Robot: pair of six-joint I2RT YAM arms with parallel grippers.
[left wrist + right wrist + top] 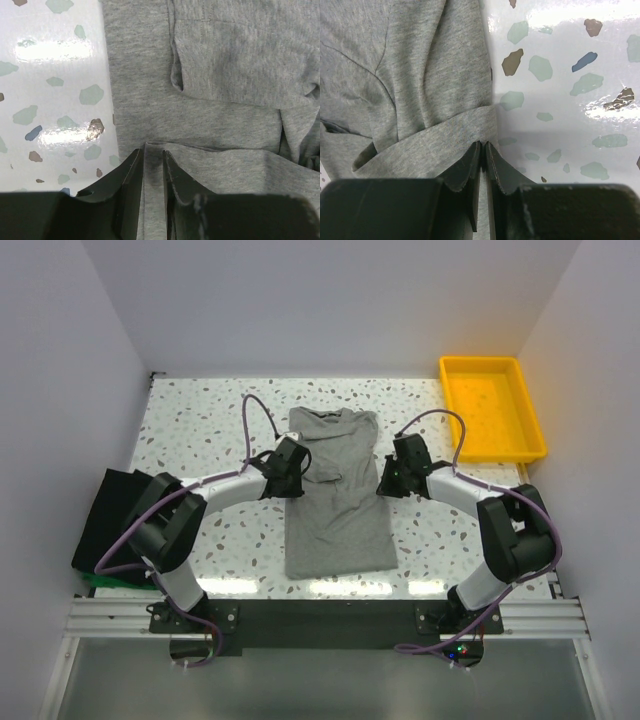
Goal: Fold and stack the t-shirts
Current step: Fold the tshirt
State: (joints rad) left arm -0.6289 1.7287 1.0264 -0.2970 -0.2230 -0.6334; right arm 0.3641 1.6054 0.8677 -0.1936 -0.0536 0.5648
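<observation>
The bench [200,420] has a speckled terrazzo top. The grey shirt [335,510] lies at its centre, lengthwise, collar at the far end and hem at the near end, with both side edges folded inward so that it forms a narrow strip. The tray [490,410] sits at the far right corner, well apart from the grey shirt. The black shirt [110,515] lies folded at the left edge of the bench, with a green shirt [100,580] showing beneath its near edge. The left tool [290,472] rests at the left edge of the grey shirt, near the sleeve, its jaws still partly open around a raised fold of the fabric. The right tool [390,478] rests at the right edge, opposite; its jaws are almost together, pinching the folded sleeve edge.
</observation>
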